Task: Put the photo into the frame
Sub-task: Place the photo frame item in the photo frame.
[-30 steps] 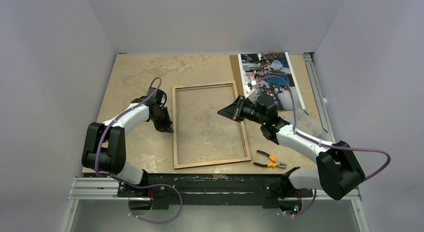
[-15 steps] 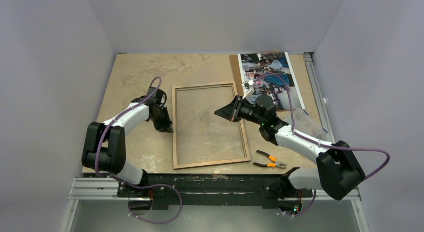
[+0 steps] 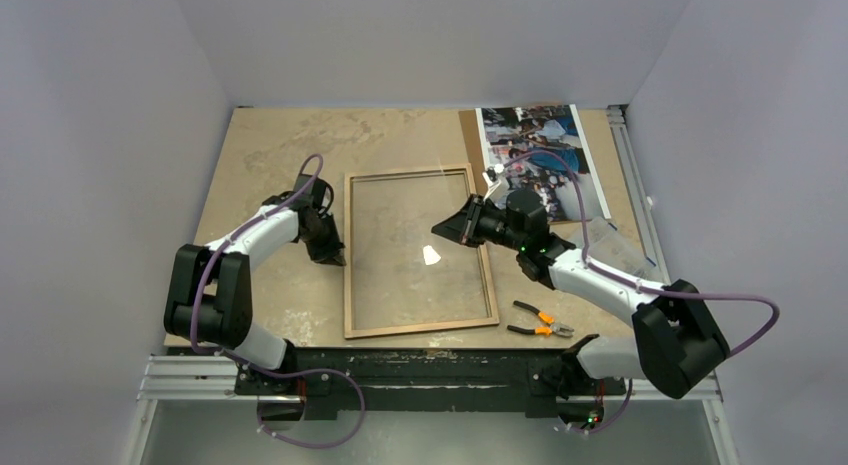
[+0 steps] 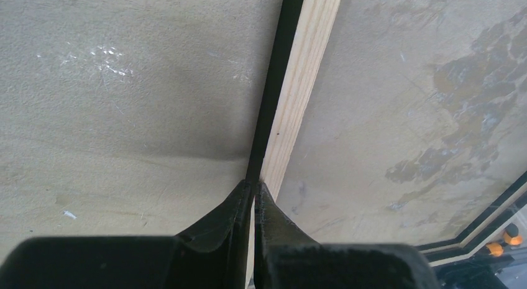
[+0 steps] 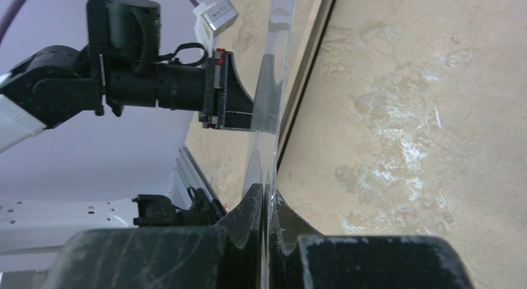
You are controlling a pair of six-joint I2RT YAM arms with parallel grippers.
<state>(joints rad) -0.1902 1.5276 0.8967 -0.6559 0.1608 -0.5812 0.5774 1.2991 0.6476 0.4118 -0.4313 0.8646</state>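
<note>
The frame lies wood-coloured back up in the middle of the table. My left gripper is shut, its tips set on the outer edge of the frame's left rail. My right gripper is over the frame's right side and shut on the edge of the clear pane, which tilts up off the right rail. A white glint shows on the pane. The photo lies picture side up at the back right, apart from both grippers.
A brown backing board sticks out from under the photo's left side. Orange-handled pliers lie near the front edge, right of the frame. A clear plastic sleeve lies by the right arm. Grey walls close in the table.
My right gripper has shifted slightly left and back with the pane's edge, and a white glint has appeared on the pane. The left arm has stayed put.
</note>
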